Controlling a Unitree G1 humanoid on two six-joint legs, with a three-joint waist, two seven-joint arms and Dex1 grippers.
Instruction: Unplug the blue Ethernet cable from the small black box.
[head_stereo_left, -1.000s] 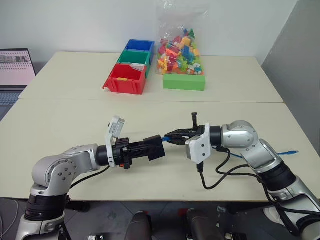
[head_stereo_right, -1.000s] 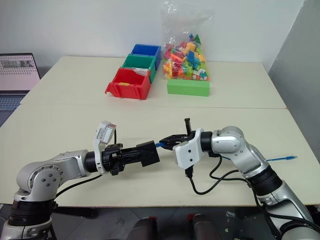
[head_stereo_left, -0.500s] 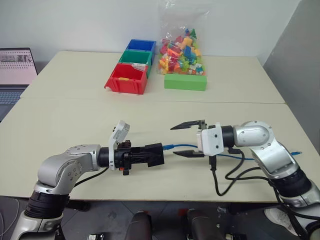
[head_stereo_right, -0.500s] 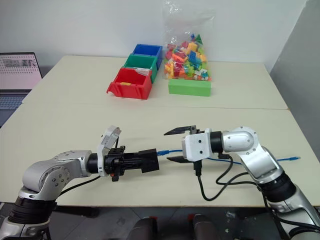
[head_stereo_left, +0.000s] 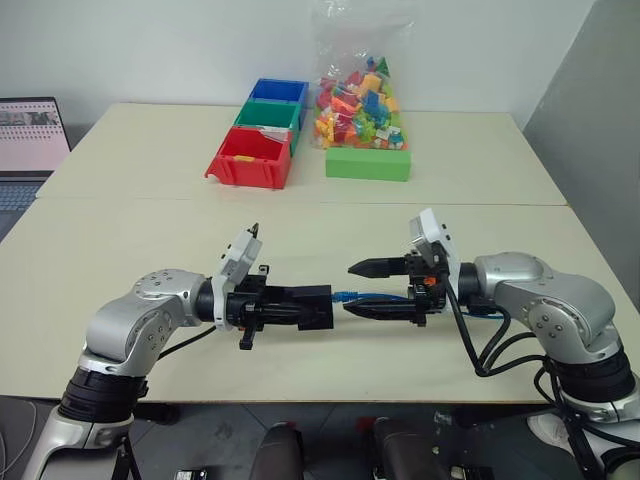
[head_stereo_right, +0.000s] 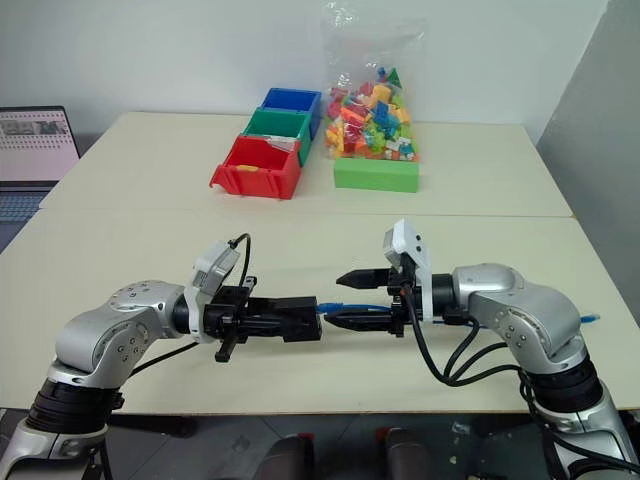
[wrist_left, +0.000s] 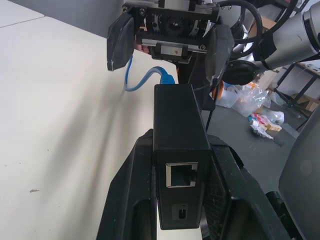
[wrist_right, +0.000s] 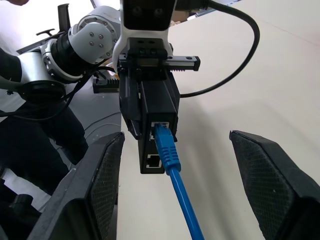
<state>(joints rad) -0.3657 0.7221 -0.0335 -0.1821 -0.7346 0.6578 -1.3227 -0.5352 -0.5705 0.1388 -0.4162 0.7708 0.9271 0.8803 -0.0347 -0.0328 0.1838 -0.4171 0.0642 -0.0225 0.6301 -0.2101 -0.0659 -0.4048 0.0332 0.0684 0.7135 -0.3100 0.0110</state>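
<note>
Plug straight ahead of the wide-open right tool (head_stereo_left: 364, 288), cable still seated.
The left tool (head_stereo_left: 300, 307) clamps the small black box (head_stereo_left: 312, 306); the blue Ethernet cable (wrist_right: 169, 155) runs along the right tool's axis, apparently between its fingers.

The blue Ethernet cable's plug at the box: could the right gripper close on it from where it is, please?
Probably yes: the right gripper is open, one finger on each side of the blue Ethernet cable, nothing between, facing the small black box that the left gripper holds.

Our two head eyes look down from above at the table (head_stereo_left: 300, 210), both seeing the same arms, our left wrist camera sits very close behind the small black box (wrist_left: 179, 130), our right wrist camera faces it from the other end, near the blue Ethernet cable (wrist_right: 172, 170).
</note>
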